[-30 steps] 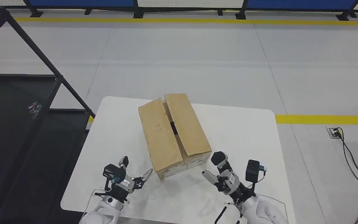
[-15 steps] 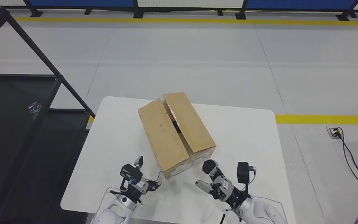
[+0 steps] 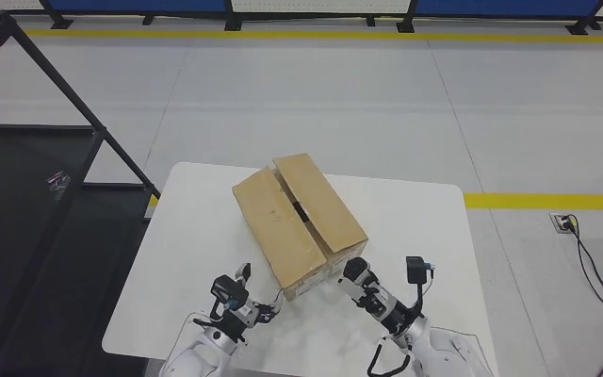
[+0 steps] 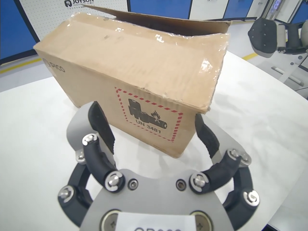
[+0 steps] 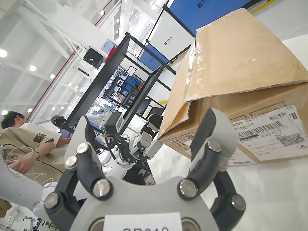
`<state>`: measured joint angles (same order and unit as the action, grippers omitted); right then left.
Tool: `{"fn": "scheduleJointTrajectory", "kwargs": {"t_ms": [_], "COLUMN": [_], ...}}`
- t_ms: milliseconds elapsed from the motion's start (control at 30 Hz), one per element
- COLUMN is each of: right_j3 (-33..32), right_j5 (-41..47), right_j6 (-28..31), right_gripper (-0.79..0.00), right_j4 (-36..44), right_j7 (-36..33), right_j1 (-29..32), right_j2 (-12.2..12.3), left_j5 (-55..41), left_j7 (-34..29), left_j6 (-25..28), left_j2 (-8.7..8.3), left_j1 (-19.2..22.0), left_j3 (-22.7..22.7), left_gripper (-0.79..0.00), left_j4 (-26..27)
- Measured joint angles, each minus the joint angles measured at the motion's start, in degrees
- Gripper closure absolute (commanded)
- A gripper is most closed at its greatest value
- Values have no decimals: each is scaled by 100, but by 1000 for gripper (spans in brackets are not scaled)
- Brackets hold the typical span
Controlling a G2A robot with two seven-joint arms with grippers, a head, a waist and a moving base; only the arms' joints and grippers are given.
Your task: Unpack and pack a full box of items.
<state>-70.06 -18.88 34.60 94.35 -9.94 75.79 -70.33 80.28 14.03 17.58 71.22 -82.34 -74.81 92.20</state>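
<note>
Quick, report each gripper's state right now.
Left gripper: open, holding nothing, at a near corner of the cardboard box.
Right gripper: open, holding nothing, close to the box's end.

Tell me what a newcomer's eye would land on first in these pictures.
The brown cardboard box lying askew in the middle of the white table, its top flaps folded over with a dark slit between them. Next, the two open grippers at its near end: the left gripper at the corner bearing a red-dashed hazard label, the right gripper beside the face with the white shipping label.
</note>
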Motion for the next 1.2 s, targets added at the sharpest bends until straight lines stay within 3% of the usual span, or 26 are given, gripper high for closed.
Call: {"fn": "scheduleJointTrajectory", "kwargs": {"t_ms": [167, 300, 533, 967, 1200], "right_j3": [4, 24, 85, 73, 62], "right_j5": [42, 210, 345, 1345, 1644], "right_j6": [-20, -100, -164, -242, -652], "right_gripper": [-785, -785, -785, -785, -785], "right_j4": [42, 33, -5, -50, -174], "right_j7": [17, -117, -226, -573, -443], "right_j1": [24, -14, -75, -44, -187], "right_j2": [-3, -7, -22, -29, -64], "left_j5": [-152, -281, -132, 20, 65], "left_j7": [29, -50, -148, -200, -231], "left_j6": [-28, -116, -116, -59, -73], "left_j2": [-54, -50, -17, 35, 68], "left_j1": [-223, -141, 204, 456, 547], "left_j3": [-377, -436, -177, 231, 445], "left_gripper": [-785, -785, -785, -785, -785], "left_j4": [102, -10, -298, -403, -366]}}
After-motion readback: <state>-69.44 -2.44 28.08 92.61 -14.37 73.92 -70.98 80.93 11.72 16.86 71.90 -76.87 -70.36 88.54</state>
